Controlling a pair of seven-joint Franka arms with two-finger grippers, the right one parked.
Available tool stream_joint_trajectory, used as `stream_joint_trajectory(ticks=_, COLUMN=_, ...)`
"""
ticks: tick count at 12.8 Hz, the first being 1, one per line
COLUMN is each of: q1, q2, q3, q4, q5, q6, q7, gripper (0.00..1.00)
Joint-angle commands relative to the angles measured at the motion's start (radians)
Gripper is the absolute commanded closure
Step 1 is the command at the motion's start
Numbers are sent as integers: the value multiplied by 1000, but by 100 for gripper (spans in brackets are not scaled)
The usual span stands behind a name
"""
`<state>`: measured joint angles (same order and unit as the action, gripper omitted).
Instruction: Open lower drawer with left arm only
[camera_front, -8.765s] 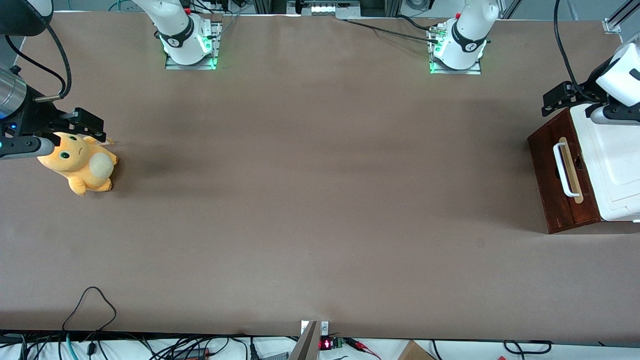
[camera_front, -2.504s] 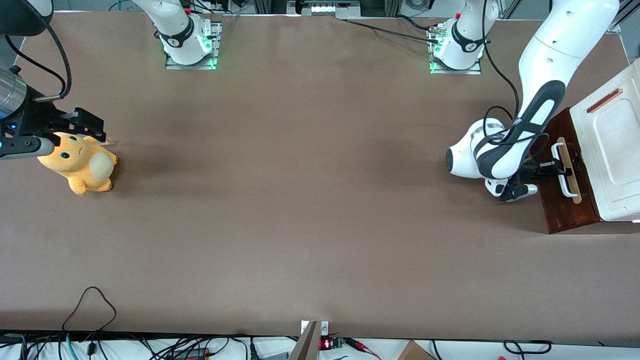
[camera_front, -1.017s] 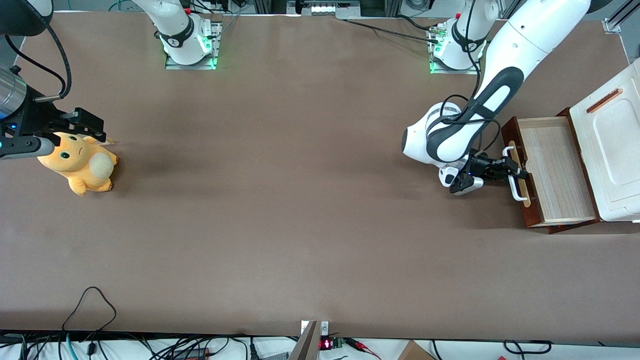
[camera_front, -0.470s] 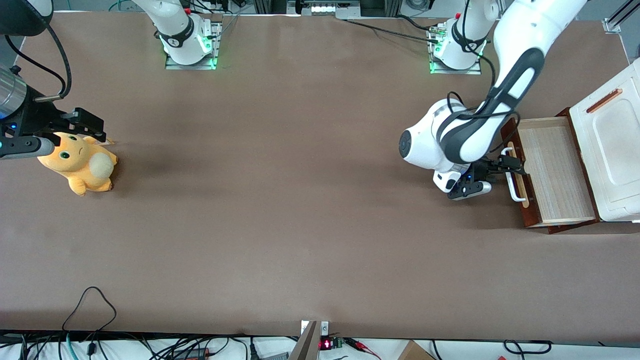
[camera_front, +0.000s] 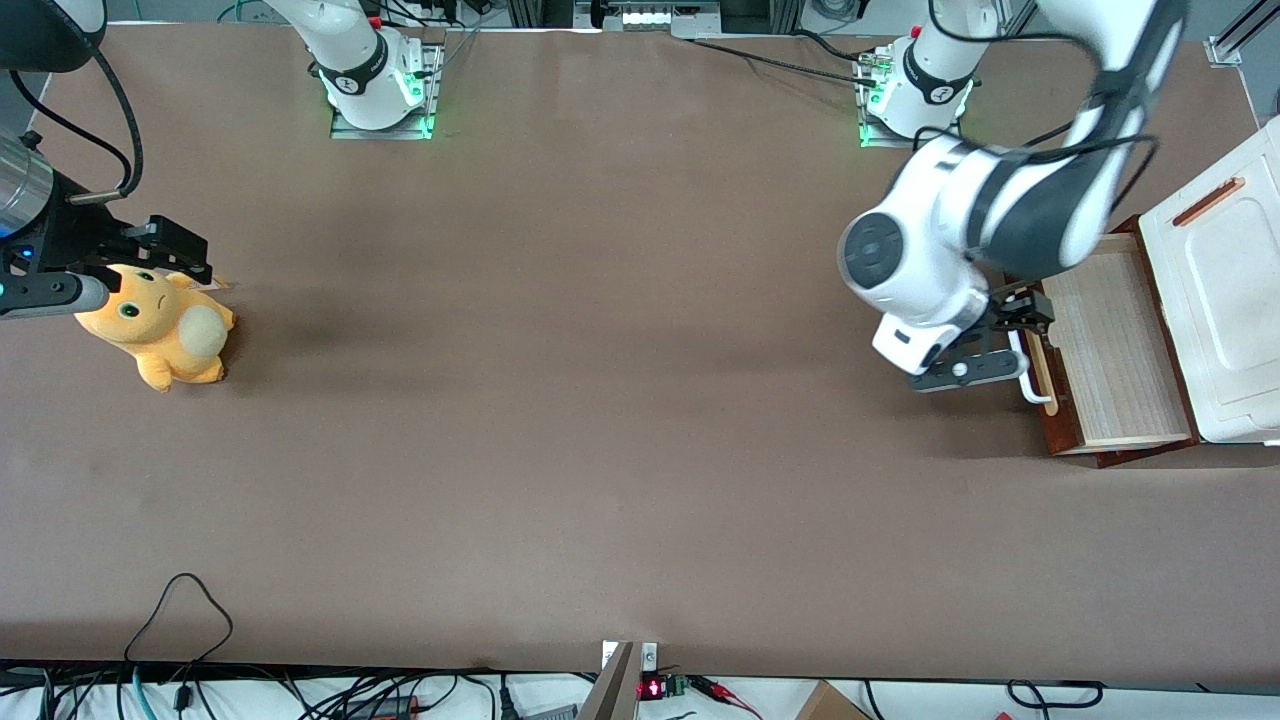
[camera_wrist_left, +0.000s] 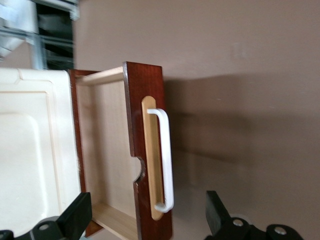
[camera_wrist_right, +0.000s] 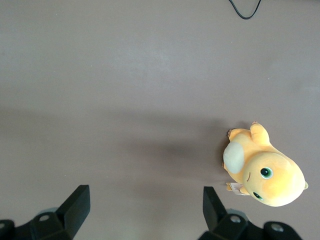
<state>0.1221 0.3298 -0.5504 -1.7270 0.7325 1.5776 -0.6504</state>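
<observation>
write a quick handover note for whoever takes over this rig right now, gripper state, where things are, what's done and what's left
Gripper: open, holding nothing, above the table just in front of the drawer's white handle, clear of it.
Lower drawer: pulled out from under the white cabinet top, pale wood interior showing, nothing visible in it.
Orange plush toy: lies toward the parked arm's end of the table, untouched.
Done: drawer open, handle released.
Left: probably only moving the left arm away.

I'm seeing the drawer (camera_front: 1110, 345) standing pulled out from the cabinet (camera_front: 1225, 300) at the working arm's end of the bench (camera_front: 600, 400), my gripper (camera_front: 1015, 335) hovering open above its handle (camera_wrist_left: 165, 157).
</observation>
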Motion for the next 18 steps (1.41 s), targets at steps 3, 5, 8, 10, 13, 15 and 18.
stream_joint_trajectory(ticks=3, q1=-62, q2=-161, q3=281, q4=95, q5=-460, q6=39, q7=321, gripper=0)
stream_joint_trajectory(ticks=5, q1=-113, q2=-221, q3=430, q4=93, q5=-630, q6=44, q7=463, gripper=0)
stream_joint_trajectory(ticks=8, q1=-137, q2=-264, q3=526, q4=78, q5=-731, q6=44, q7=609, gripper=0)
stream_joint_trajectory(ticks=10, q1=-140, q2=-273, q3=526, q4=76, q5=-731, q6=45, q7=609, gripper=0)
stream_joint_trajectory(ticks=13, q1=-140, q2=-273, q3=526, q4=81, q5=-732, q6=68, q7=606, gripper=0)
stream_joint_trajectory(ticks=15, q1=-140, q2=-272, q3=526, q4=83, q5=-725, q6=67, q7=610, gripper=0)
stream_joint_trajectory(ticks=18, q1=-140, q2=-272, q3=526, q4=83, q5=-723, q6=67, q7=610, gripper=0)
